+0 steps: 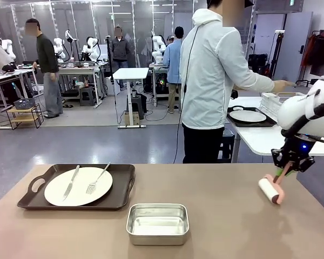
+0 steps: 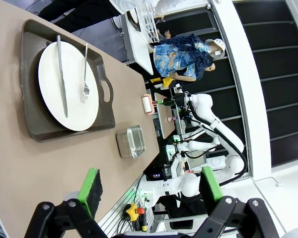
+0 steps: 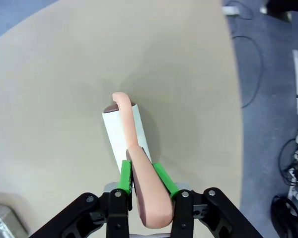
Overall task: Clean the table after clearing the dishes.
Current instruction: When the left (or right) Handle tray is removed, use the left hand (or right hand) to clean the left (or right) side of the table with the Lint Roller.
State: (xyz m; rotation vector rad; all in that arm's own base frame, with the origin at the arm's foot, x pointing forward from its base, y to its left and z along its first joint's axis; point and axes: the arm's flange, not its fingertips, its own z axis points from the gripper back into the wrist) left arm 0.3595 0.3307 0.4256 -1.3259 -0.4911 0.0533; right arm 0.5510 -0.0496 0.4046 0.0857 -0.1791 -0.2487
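Clamping the roller (image 3: 123, 130) by its pink handle, right gripper (image 3: 143, 179) holds the drum above the table (image 1: 227, 216); left gripper (image 2: 150, 179) with jaws apart.

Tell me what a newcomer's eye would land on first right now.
Probably the right gripper, shut on the pink handle of the white roller, whose roll is above the table near its right edge. Next comes the plate with knife and fork on its brown tray at the table's left. A steel pan sits at the front middle.
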